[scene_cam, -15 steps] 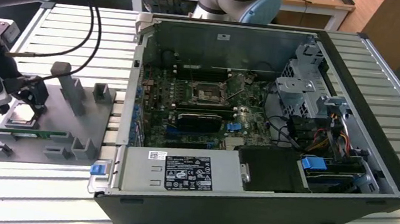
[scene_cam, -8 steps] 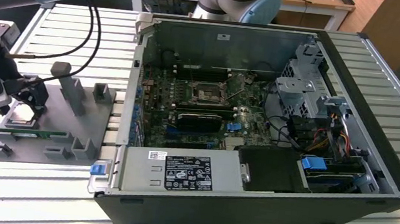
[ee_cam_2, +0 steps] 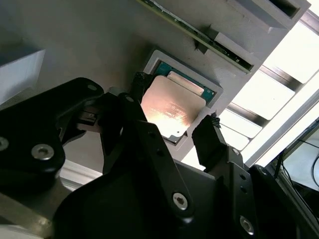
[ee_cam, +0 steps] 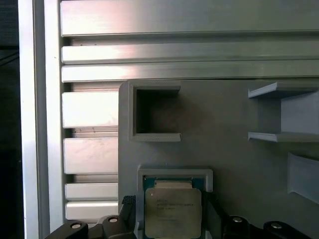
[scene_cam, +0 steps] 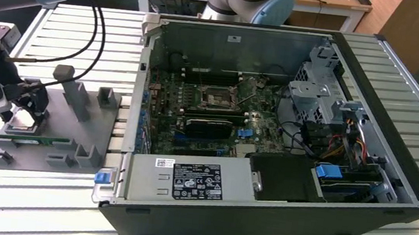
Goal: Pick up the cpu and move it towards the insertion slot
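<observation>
The gripper (scene_cam: pixel 24 117) hangs low over the grey holder (scene_cam: pixel 60 128) on the table (scene_cam: pixel 119 44), at the exterior view's left edge, about mid-height of the frame. The cpu (ee_cam_2: pixel 172 112) lies flat in a square pocket of the holder, silvery top up, and it is not lifted. In both wrist views the fingers (ee_cam_2: pixel 208 137) stand wide, one on each side of the cpu. They seem apart from its edges and hold nothing. The slot (scene_cam: pixel 218 98) is inside the open case (scene_cam: pixel 277 218), near the centre of the exterior view, well apart from the cpu.

The risks are my own judgement. The fingers look close to the pocket's rim, so closing at this height may press on the rim and not on the chip. The cpu is thin and smooth, so a shallow or off-centre grip may tilt it or let it slip. The green strip (scene_cam: pixel 32 140) lies just beside the pocket, and a sideways drift may knock it. A low carry may hit the case wall.
</observation>
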